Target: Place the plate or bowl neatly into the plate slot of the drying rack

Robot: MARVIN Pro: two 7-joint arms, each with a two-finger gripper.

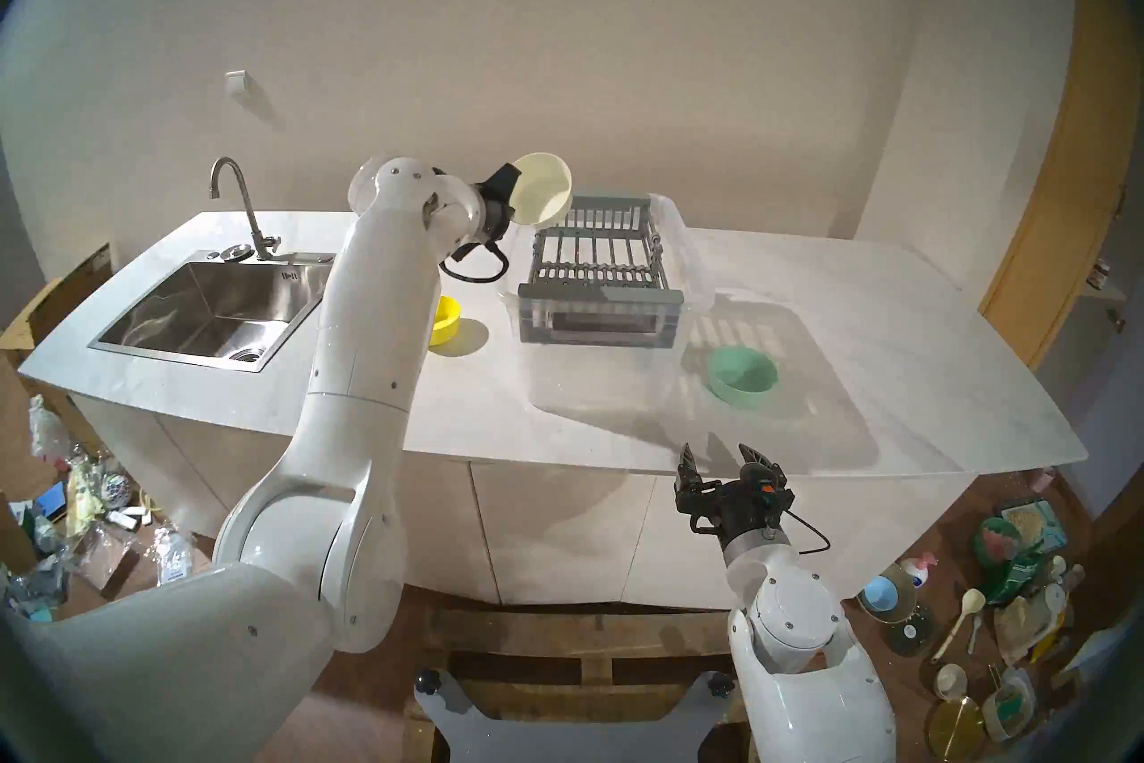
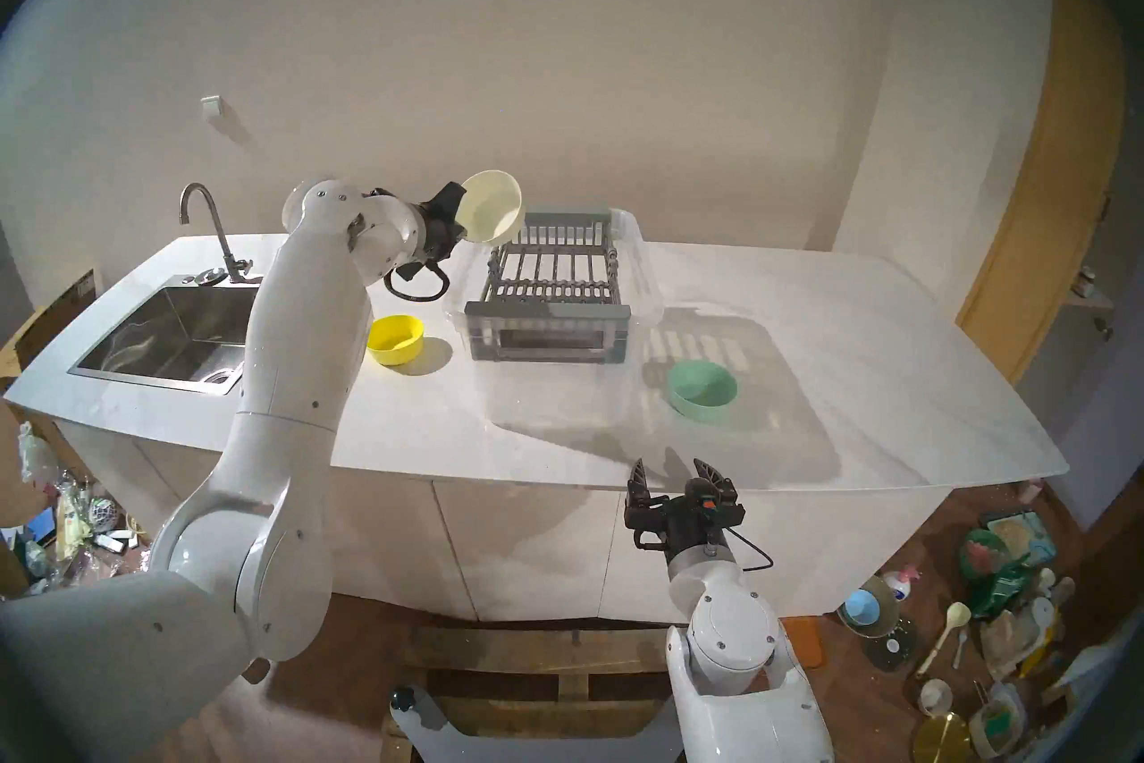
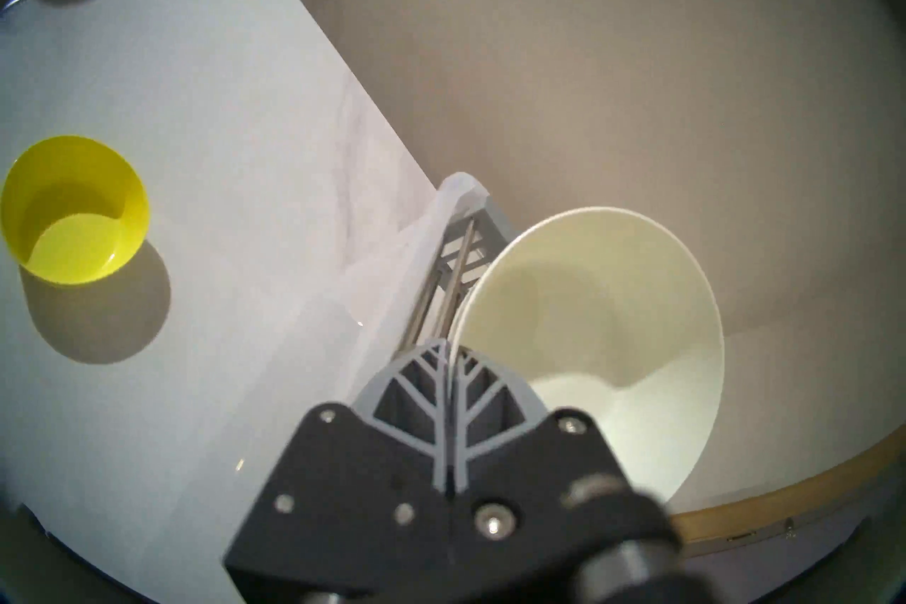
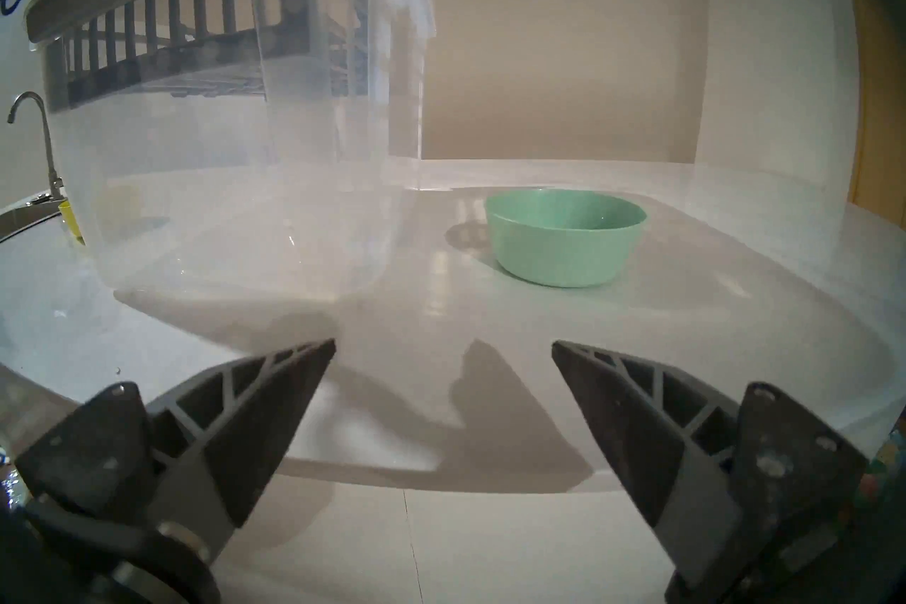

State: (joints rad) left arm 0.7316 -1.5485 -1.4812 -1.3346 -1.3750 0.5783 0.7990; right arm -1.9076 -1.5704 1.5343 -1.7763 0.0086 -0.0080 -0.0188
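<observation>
Cream plastic fills the left hand (image 3: 448,358): its two fingers are pressed together on the rim of a cream bowl (image 1: 543,187), which hangs tilted on its side in the air, its opening turned toward the arm. The bowl is above the far left corner of the drying rack (image 1: 597,272), clear of the bars. This grey rack rests across the top of a clear plastic tub (image 4: 235,196) on the white worktop (image 1: 866,309). The rack's plate slot (image 1: 593,277), the row of gaps between ribbed bars and short pegs, holds nothing. Left of the rack a yellow bowl (image 2: 396,339) stands upright on the worktop, and beyond that, further left of the rack, are the steel sink (image 1: 210,303) and its tap (image 1: 238,204). Right of the rack and a little nearer the robot, a green bowl (image 4: 565,235) stands upright on the worktop, well apart from both hands. The right hand (image 1: 724,458) hovers at the near edge of the worktop, in front of the rack, its fingers spread wide and holding nothing.
</observation>
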